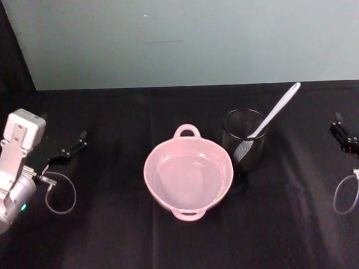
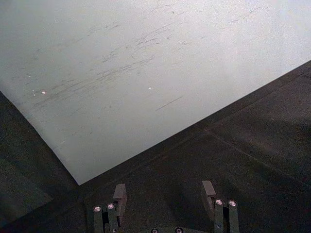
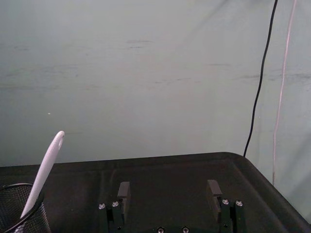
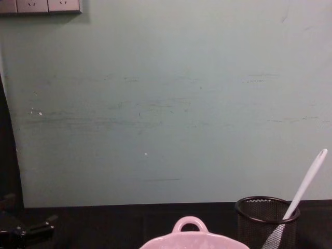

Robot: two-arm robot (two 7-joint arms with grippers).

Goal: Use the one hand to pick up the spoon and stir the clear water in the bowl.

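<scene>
Black mesh cup (image 1: pixel 244 136) around spoon (image 1: pixel 275 110)

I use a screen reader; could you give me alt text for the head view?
A pale pink bowl sits mid-table, with a white spoon standing tilted in a black mesh cup just to its right. The left gripper and right gripper rest open at the table's far sides.

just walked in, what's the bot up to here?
Nothing is being handled yet. The spoon stands leaning in the black mesh cup, just right of the pink bowl of clear water on the black table. The left gripper and right gripper sit at the table's far sides, jaws open and empty.
</scene>
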